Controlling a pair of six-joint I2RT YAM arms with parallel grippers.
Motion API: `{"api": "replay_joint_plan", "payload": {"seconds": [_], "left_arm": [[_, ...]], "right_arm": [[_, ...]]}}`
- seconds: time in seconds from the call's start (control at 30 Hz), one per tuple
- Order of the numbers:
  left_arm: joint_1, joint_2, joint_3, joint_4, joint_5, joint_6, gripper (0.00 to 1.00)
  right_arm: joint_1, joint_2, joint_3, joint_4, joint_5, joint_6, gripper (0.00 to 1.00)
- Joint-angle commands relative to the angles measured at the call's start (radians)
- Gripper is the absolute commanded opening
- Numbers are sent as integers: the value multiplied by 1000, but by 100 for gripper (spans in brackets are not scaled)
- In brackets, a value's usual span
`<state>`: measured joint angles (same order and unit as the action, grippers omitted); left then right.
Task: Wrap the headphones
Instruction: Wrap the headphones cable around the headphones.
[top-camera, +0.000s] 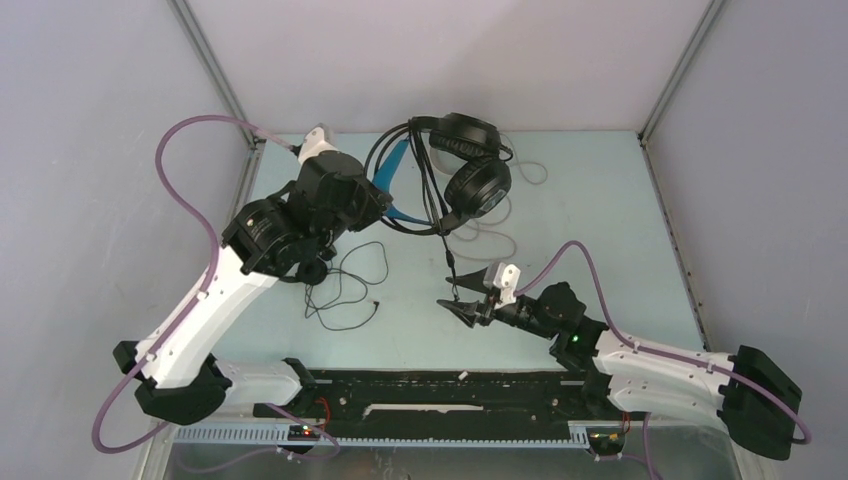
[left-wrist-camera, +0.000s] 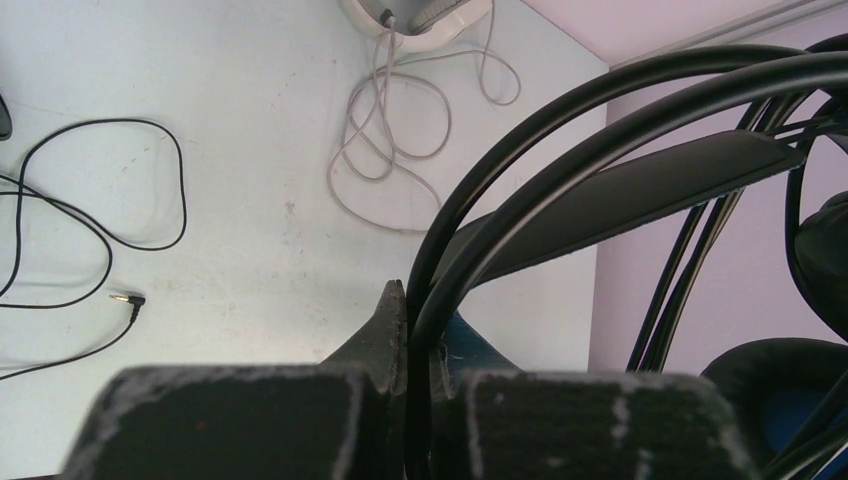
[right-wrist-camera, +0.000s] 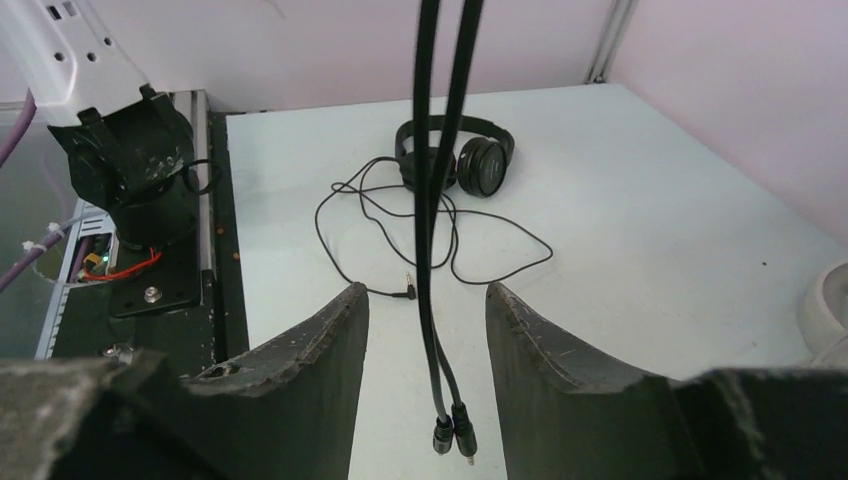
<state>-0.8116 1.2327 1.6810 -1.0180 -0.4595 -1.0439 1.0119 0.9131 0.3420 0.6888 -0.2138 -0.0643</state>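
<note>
- Left gripper (left-wrist-camera: 415, 340) is clamped on the black headphones' (top-camera: 478, 185) band, so their cord (right-wrist-camera: 424, 150) hangs down.
- Right gripper (right-wrist-camera: 428, 330) holds its fingers apart around that cord, maybe to catch it.

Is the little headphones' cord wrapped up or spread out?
Spread out. The little headphones' cord lies in loose loops across the table, its plug free.

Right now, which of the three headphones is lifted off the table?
The big black pair with the blue-lined band: the left gripper holds it up. The small black pair and the white pair lie on the table.
</note>
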Motion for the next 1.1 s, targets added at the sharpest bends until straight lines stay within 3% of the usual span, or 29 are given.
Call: {"api": "replay_joint_plan", "payload": {"seconds": [0.0,0.37,0.8,0.97,1.07], "left_arm": [[4,-43,-3,112,23,-17,0],[4,-73,-22,116,30,-16,0],[4,-77,-29,135,53,-12,0],[4,-83,-30,137,62,-13,0],[5,-89,-42,162,107,17,0]], "right_arm": [[-4,43,-1,91,-8,-4,50],[-3,104,-69,211,55,27,42],[-2,161,-69,254,46,31,47],[-3,178,-73,264,52,26,37],[-7,185,-87,297,48,38,16]]}}
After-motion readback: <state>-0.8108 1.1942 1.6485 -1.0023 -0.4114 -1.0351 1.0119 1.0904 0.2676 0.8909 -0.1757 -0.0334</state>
